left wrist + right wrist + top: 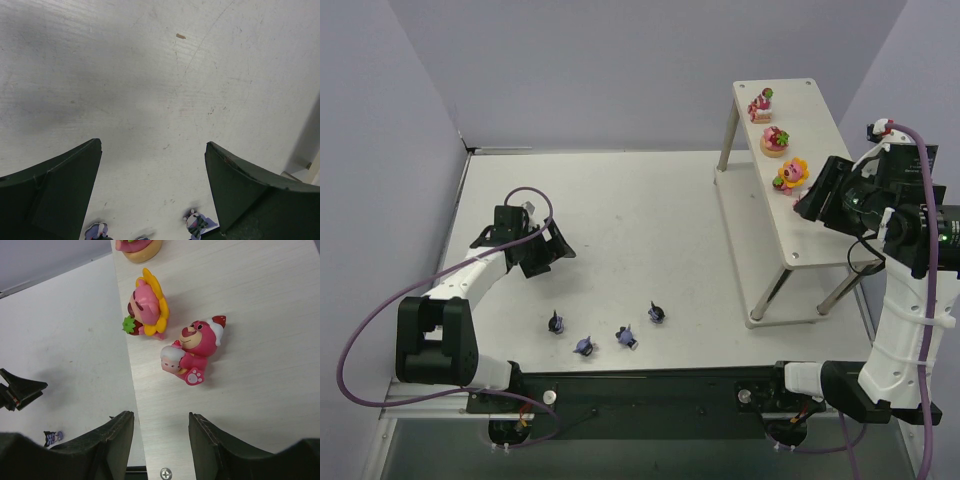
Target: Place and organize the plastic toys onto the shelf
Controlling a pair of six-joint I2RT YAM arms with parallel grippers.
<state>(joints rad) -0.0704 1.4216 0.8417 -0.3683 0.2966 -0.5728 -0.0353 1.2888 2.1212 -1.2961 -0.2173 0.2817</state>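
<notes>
On the shelf (815, 130) we count four bright toys in a row along its top board: a cake (761, 103) farthest back, a tart (776, 140), a sunflower figure (150, 307) and a pink bear (197, 352) (only the right wrist view shows the bear). The right gripper (160, 422) hovers just short of the bear, jaws parted and empty. Four dark toys (584, 346) sit on the table (650, 230) near the arm bases. Above that table the left gripper (152, 150) hangs spread wide, grasping nothing.

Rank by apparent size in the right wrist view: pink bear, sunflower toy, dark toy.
Largest, about equal: pink bear and sunflower toy.
Smallest: dark toy, though it sits farther off on the table.
</notes>
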